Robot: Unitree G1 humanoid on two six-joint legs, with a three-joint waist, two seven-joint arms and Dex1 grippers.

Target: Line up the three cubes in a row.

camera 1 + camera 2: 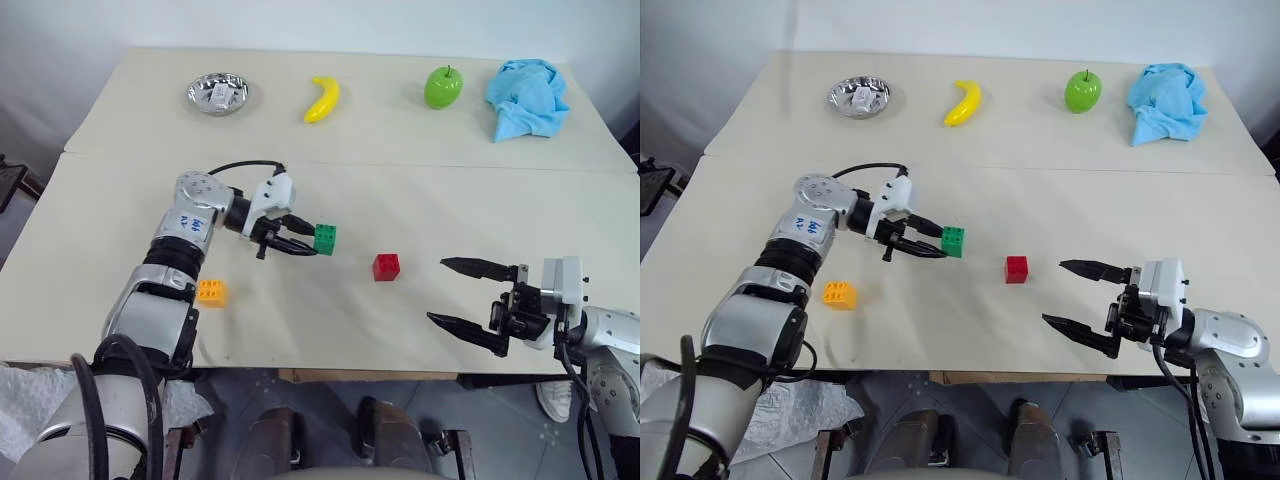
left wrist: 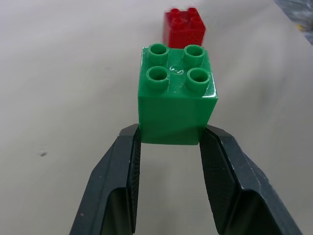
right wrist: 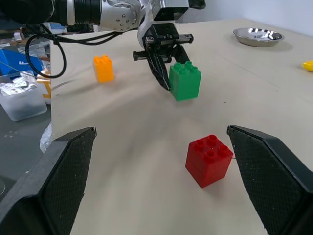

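- Left gripper [image 1: 306, 244]: closed on the green cube [image 1: 325, 238], gripping its lower sides, studs up; whether the cube touches the surface [image 1: 420, 200] cannot be told.
- Right gripper [image 1: 462, 296]: fingers spread wide, holding nothing, near the surface's front edge.
- Red cube [image 1: 386, 266]: on the surface, between the two grippers, near the green cube.
- Orange-yellow cube [image 1: 211, 292]: on the surface, beside the left forearm, well apart from the others.
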